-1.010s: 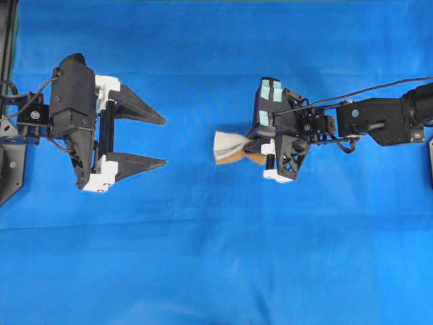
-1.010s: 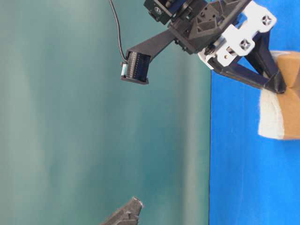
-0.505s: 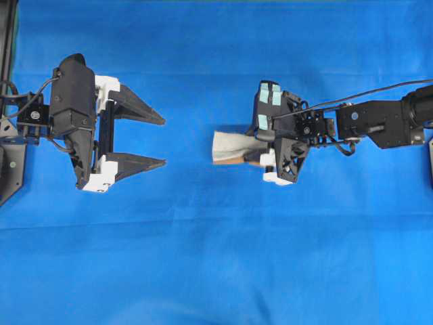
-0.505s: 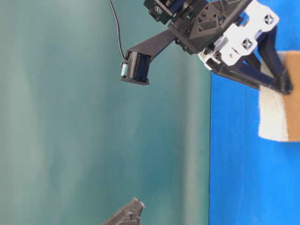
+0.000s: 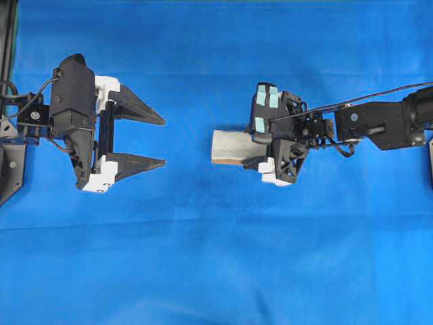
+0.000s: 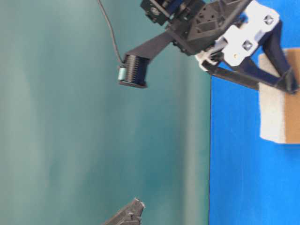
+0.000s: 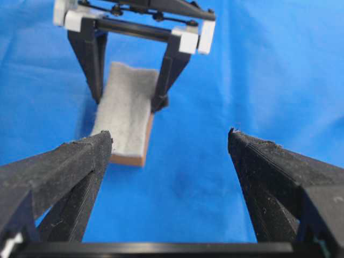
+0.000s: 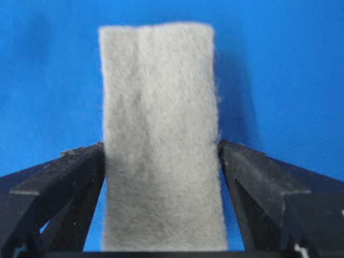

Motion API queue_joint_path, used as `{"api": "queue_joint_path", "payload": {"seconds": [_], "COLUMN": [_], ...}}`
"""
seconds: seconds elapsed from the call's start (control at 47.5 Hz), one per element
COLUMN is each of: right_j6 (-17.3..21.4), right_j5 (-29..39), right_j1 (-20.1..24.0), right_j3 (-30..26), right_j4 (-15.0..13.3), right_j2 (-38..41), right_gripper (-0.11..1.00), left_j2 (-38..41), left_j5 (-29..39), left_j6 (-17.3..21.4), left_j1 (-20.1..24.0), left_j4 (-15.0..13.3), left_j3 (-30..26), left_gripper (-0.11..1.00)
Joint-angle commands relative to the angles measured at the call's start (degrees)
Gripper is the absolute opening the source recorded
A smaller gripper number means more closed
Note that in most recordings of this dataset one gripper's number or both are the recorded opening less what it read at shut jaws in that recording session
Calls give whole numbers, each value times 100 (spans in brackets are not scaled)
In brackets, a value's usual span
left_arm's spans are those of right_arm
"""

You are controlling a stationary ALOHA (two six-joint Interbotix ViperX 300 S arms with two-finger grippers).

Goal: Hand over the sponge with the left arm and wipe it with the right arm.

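Over sponge (image 5: pixel 229 146), right tool (image 5: pixel 252 147) spread, level

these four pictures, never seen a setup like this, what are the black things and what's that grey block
Two black robot arms face each other over a blue cloth. One picture looks down from overhead, one from table level, and two from cameras on the wrists. Each arm ends in a two-fingered tool. The left tool stands open and empty, away from the sponge. The grey block is a sponge, fuzzy grey on top with an orange-brown edge, lying flat on the cloth. The right tool, on the arm with teal patches, is open with a finger on either side of the sponge, not squeezing it.
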Motion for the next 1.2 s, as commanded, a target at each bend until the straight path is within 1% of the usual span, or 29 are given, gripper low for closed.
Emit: {"api": "queue_joint_path", "payload": {"seconds": [0.0,0.126,0.231,0.421,0.589,0.968,1.178], "right_j6": [0,0,-9,0,26,18,44], "right_j5": [26,272,624,1134,1187,1028,1081], "right_j1": [18,53,88,290,545,563,571], "right_j3": [-105,-114,-141,-158,-123,-132,-97], "right_j4": [-18,-18,-18,-18,-9,-18,-9], "right_j2": [-325,-659,-1028,-1784,-2268,-2285,-2426], "right_gripper": [74,74,74,74,74,74,74], "left_j2": [-18,-18,-18,-18,-18,26,-70], "left_j5": [-62,-62,-62,-62,-53,-53,0], "left_j6": [9,9,9,9,9,9,0], "left_j1": [0,0,-9,0,0,0,0], "left_j4": [18,18,18,18,18,18,18], "left_j3": [-53,-53,-53,-53,-53,-53,-9], "left_gripper": [86,86,86,86,86,86,86]}}
